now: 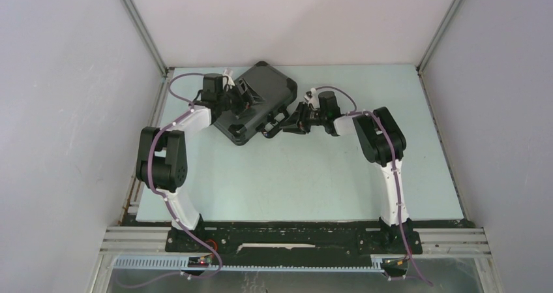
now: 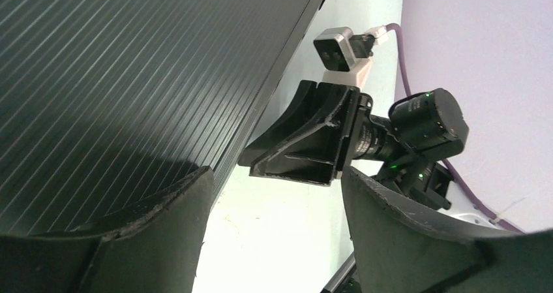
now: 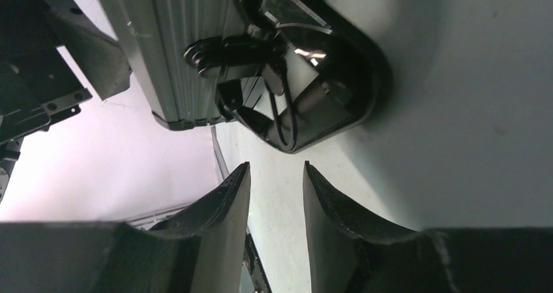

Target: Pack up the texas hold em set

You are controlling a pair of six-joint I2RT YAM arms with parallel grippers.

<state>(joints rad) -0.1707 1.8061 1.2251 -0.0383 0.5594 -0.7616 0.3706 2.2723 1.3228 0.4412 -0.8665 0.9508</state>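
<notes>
- Right up close on the near rail (image 1: 293,241), two arms stand bolted side by side, and both reach for one black case (image 1: 264,97). So the count is two tools, one case.
- That case sits at the far left-centre of the pale surface (image 1: 313,182), turned at an angle, ribbed lid up. From above the lid looks shut, and whatever is inside is out of sight.
- One handle (image 3: 352,58) shows, a black loop on the case's near-right edge, just beside the surface.
- Left tool (image 1: 241,102) hangs over the left part of the lid. Its fingers (image 2: 163,228) are spread wide with nothing gripped. One finger is right by the ribbed lid, but I cannot tell whether it touches.
- Right tool (image 1: 272,127) is low at the handle edge. Its fingers (image 3: 222,221) stand a narrow gap apart, pinching nothing, tips aimed at the handle but short of it.
- The two tools are near each other across that near-right edge, and the left wrist view looks straight at the right tool.
- On edges, the case's far corner is near the back wall and its left corner is near the surface's left edge.
- For moving room, a wide stretch of surface lies between the case and the rail, and out to the right.
</notes>
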